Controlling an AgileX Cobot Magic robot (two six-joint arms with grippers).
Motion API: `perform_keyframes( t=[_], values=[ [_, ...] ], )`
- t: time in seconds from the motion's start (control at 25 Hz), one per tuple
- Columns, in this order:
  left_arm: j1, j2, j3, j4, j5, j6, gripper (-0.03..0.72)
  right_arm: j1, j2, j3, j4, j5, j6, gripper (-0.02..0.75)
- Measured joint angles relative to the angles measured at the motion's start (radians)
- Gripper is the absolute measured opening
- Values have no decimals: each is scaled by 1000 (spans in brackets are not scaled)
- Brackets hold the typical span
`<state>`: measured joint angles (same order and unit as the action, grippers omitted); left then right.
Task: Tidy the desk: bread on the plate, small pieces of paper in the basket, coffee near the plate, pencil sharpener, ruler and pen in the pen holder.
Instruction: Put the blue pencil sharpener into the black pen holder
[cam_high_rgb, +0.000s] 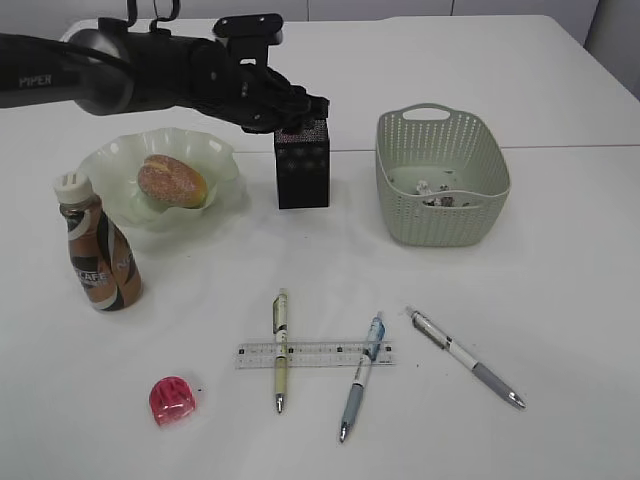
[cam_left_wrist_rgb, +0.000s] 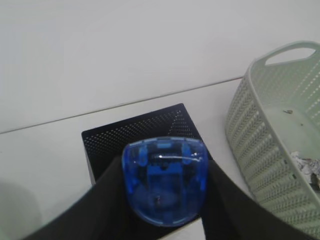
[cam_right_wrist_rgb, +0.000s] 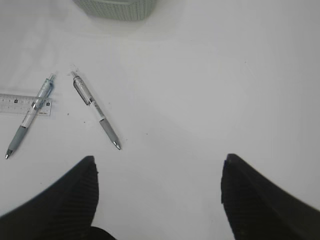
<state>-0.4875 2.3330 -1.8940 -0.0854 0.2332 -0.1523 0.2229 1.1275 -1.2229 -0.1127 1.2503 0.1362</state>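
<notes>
The left gripper (cam_left_wrist_rgb: 165, 200) is clamping a blue pencil sharpener (cam_left_wrist_rgb: 165, 182) directly over the open mouth of the black mesh pen holder (cam_left_wrist_rgb: 145, 132), poised for a straight drop. The right gripper (cam_right_wrist_rgb: 157, 195) is hanging empty, jaws apart, above bare desk (cam_right_wrist_rgb: 210, 90).

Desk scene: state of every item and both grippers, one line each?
Bread: on the plate.
Coffee bottle: upright, capped, beside the plate.
Basket: upright, paper scraps inside.
Pen holder: upright.
Blue sharpener: held over the pen holder.
Red sharpener: loose on desk.
Ruler: flat, under two pens.
Left gripper: shut on blue sharpener.
Right gripper: open, empty.
</notes>
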Motion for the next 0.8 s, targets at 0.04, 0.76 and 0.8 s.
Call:
perform_keyframes(
  t=[0.04, 0.76, 0.8],
  values=[
    [0, 2, 0, 0, -6, 0, 293, 0, 0, 0, -2, 0, 0, 561],
    [0, 13, 0, 11, -59, 0, 293, 0, 4, 0, -12, -3, 2, 561],
    [0, 13, 0, 16, -61, 0, 293, 0, 4, 0, -12, -3, 2, 561]
  ],
)
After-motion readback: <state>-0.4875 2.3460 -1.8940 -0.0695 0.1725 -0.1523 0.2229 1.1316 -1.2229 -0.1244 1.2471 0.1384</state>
